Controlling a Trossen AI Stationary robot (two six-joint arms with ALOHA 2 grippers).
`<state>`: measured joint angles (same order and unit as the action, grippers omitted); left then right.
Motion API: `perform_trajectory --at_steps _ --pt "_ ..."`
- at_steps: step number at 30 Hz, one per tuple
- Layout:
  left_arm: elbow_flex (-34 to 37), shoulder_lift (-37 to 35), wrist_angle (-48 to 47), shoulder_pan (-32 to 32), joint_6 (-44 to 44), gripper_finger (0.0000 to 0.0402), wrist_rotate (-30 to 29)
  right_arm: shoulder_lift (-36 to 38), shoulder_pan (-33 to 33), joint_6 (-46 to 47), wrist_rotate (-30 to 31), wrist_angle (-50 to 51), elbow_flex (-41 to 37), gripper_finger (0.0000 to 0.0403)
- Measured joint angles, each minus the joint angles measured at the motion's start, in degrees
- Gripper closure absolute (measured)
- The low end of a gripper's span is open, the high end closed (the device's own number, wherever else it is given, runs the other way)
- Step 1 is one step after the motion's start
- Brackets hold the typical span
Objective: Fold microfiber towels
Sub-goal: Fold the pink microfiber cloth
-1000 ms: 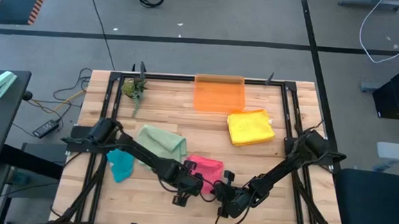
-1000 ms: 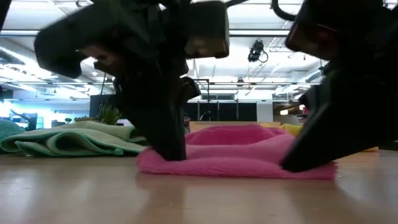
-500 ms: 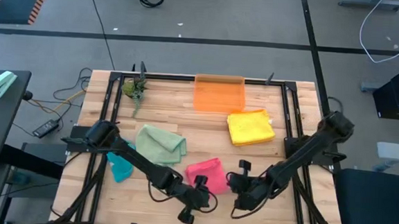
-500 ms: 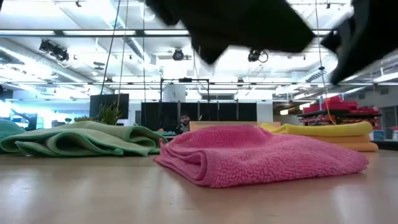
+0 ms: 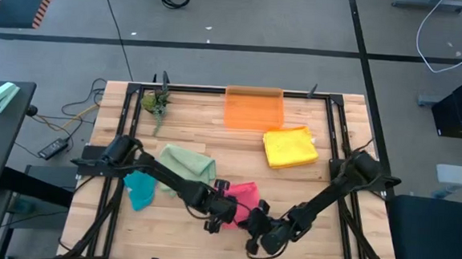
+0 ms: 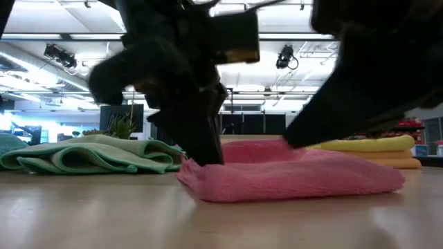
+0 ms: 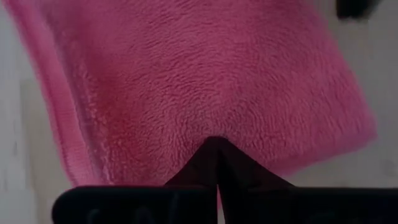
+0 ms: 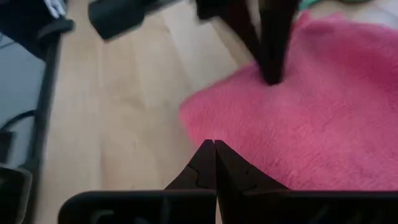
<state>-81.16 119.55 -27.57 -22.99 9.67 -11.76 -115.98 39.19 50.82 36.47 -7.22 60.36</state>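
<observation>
A folded pink microfiber towel (image 5: pixel 244 196) lies flat on the wooden table near its front edge. My left gripper (image 5: pixel 224 212) is shut with its tips on the towel's left part (image 6: pixel 208 173). My right gripper (image 5: pixel 251 224) is shut at the towel's near right part. A sage green towel (image 5: pixel 188 165) and a teal towel (image 5: pixel 139 190) lie to the left. A folded yellow towel (image 5: pixel 290 147) lies at the back right. My left gripper presses its shut fingertips (image 7: pixel 214 152) down on the pink towel's top face (image 7: pixel 214 121), near its left edge. The fingers come from above, slanting from the table's left, and the pile is dented under them. My right gripper holds its shut fingertips (image 8: pixel 214 158) just over the towel's top near its near edge (image 8: pixel 233 134), slanting down from the table's right. The towel lies flat on the table under both.
A translucent orange bin (image 5: pixel 254 108) stands at the table's far edge, with a small green plant (image 5: pixel 155 103) at the far left corner. Bare wood shows in front of the pink towel (image 6: pixel 221 221) and between the towels.
Both grippers lifted off the pink towel and drew apart, the left toward the near edge and the right toward the table's right. They then came back down, the left onto it and the right just over it. The towel puffed up while free and is now pressed flatter again.
</observation>
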Motion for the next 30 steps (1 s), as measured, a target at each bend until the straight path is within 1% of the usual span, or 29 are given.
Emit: perform_trajectory --at_steps 2,4,6,9,11,12,13,16,18,19,22,26,29,30 --pt "-0.05 0.15 -0.05 -0.02 0.84 0.0396 2.14 -1.66 -0.5 0.21 -1.63 2.35 2.12 0.0403" --pt "-0.05 0.47 1.2 -0.61 2.13 0.0391 5.37 -1.62 -0.44 0.42 -3.37 7.18 2.71 0.0403" --pt "-0.07 0.66 2.88 -1.57 3.73 0.039 6.86 -0.77 -0.41 0.44 -5.63 10.18 3.0 0.0403" --pt "-0.02 1.44 8.76 -3.6 5.43 0.0395 8.68 2.5 0.29 0.11 -9.0 17.69 2.6 0.0403" --pt "0.17 1.46 15.0 -4.96 4.79 0.0397 9.83 5.31 1.37 -1.13 -11.22 24.58 2.51 0.0403" --pt "0.07 1.37 18.68 -5.65 3.44 0.0396 9.86 7.05 1.83 -1.94 -12.43 27.1 2.49 0.0403" --pt "-0.04 0.68 20.29 -6.27 1.71 0.0394 9.47 8.87 2.19 -2.75 -13.48 29.37 2.55 0.0403" --pt "-1.83 -2.0 17.58 -6.87 -2.14 0.0389 4.72 14.26 3.71 -1.12 -14.47 37.06 2.48 0.0403" --pt "-2.99 -4.44 10.82 -6.34 -2.98 0.0392 0.54 17.04 4.34 0.83 -12.98 35.58 2.46 0.0403" --pt "-3.76 -4.96 9.32 -5.83 -3.17 0.0394 -0.62 17.91 4.98 1.26 -11.7 33.73 2.47 0.0403" --pt "-3.53 -6.0 3.69 -4.31 -3.4 0.0396 -1.04 16.53 5.59 -2.22 -9.0 23.49 2.65 0.0403" --pt "-2.77 -5.96 1.15 -1.51 -4.84 0.0388 0.19 10.18 4.13 -4.77 -8.27 12.81 2.55 0.0403" --pt "-2.72 -4.9 -1.09 0.61 -4.98 0.0394 3.6 4.95 2.71 -4.37 -7.28 5.8 2.48 0.0403" --pt "-2.56 -4.88 -2.1 1.27 -5.38 0.0396 4.44 3.62 2.55 -3.98 -7.29 5.2 2.53 0.0403"
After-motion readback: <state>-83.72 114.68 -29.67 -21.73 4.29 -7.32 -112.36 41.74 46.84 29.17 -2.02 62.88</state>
